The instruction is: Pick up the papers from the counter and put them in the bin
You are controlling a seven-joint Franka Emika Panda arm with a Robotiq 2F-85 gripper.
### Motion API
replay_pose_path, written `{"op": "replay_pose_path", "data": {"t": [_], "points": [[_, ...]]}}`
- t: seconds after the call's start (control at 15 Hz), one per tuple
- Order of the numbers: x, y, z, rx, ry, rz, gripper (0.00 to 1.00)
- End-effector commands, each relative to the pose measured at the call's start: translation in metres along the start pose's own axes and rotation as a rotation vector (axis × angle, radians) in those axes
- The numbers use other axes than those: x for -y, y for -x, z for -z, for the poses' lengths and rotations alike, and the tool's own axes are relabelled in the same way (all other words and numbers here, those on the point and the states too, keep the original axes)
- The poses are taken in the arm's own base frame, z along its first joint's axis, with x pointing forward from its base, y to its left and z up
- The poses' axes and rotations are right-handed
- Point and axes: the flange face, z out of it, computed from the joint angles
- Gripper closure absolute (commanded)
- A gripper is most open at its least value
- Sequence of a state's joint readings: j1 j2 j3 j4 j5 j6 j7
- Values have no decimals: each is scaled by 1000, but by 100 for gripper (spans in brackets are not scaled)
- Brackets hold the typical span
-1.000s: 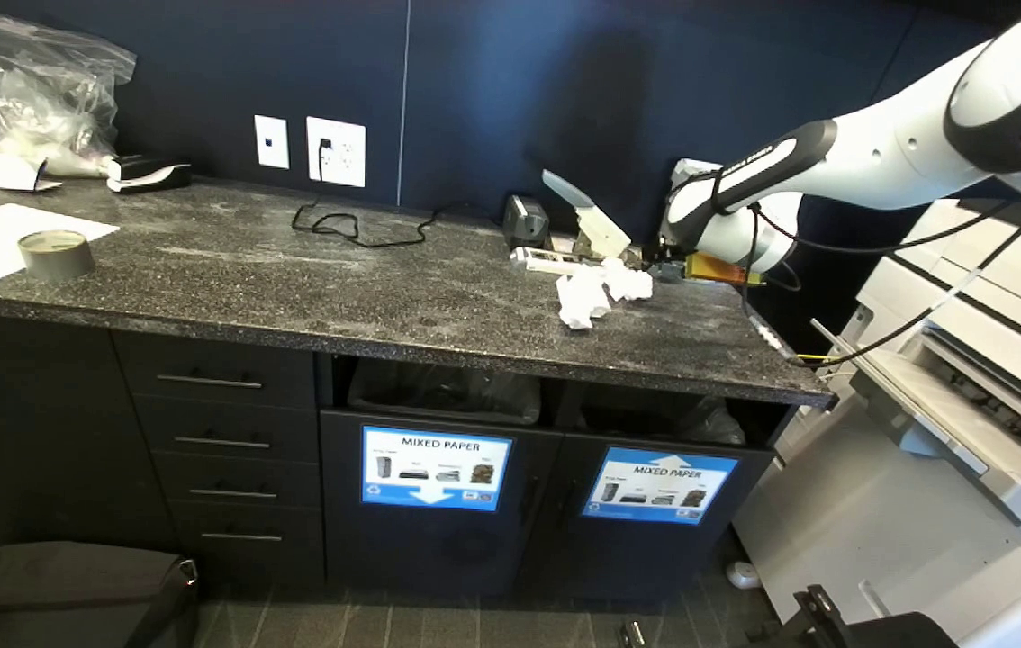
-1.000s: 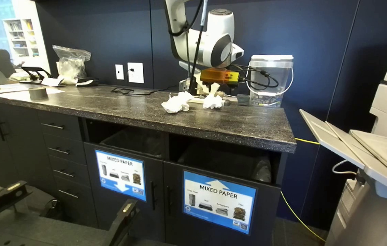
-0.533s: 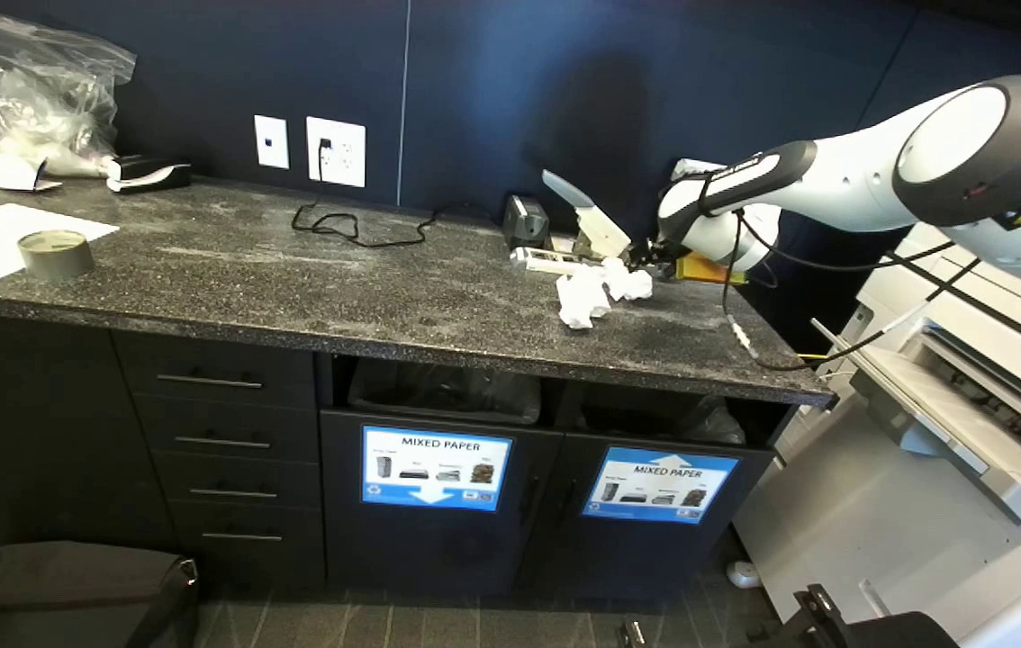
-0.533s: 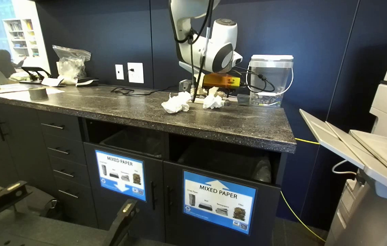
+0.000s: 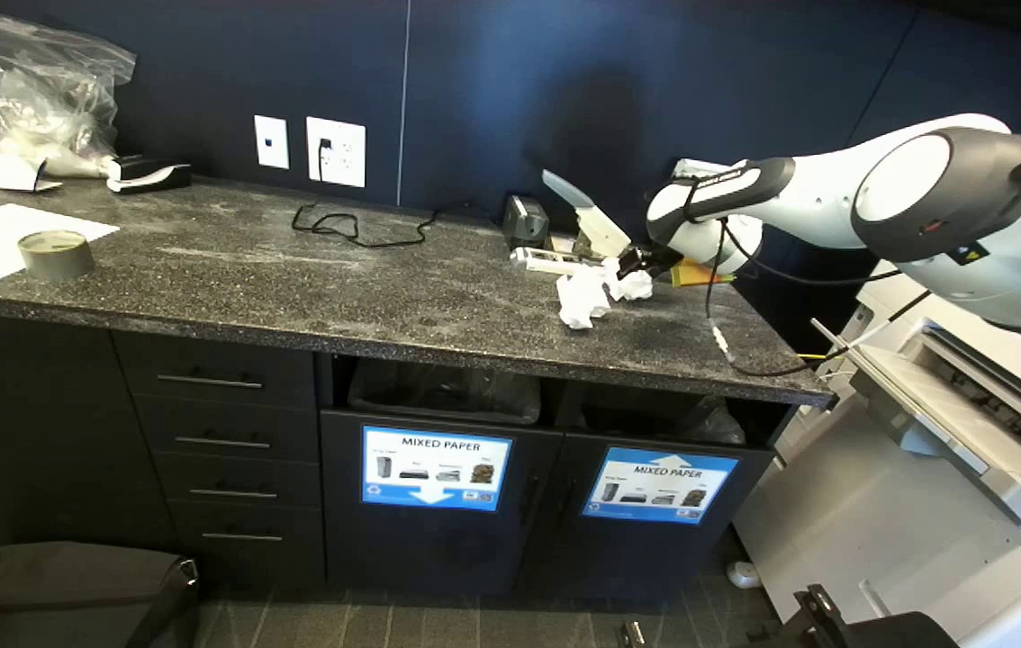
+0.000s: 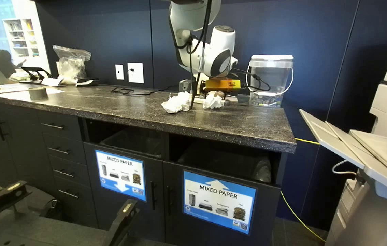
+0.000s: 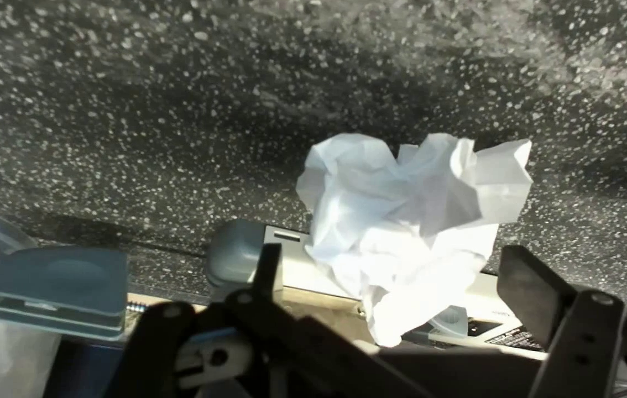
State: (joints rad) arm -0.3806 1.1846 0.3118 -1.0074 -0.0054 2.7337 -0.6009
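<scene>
Apparently poised for a grasp, the black two-fingered hand [image 7: 391, 265] has its fingers [image 7: 529, 287] spread at either side of a crumpled white paper ball [image 7: 402, 204] on the dark speckled stone bench [image 7: 153, 121], though whether they reach down around it cannot be told; closing there might also catch the long cream-coloured device [image 7: 305, 271] partly hidden by the paper, or pinch so few loose folds that they slip. Only the wrist view shows that gap; both exterior views reveal a second crumpled white paper ball [image 6: 176, 103] near the first and the dark plastic-lined bins [image 5: 456, 411] beneath the bench.
</scene>
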Motion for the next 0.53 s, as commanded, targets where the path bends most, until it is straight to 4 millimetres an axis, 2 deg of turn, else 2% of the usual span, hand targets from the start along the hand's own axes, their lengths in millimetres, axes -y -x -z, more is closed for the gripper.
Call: {"op": "replay_pose_path", "data": {"t": [0.0, 0.47], "points": [[-1, -10, -6, -20, -17, 58, 0], [6, -6, -20, 12, -37, 119, 0]]}}
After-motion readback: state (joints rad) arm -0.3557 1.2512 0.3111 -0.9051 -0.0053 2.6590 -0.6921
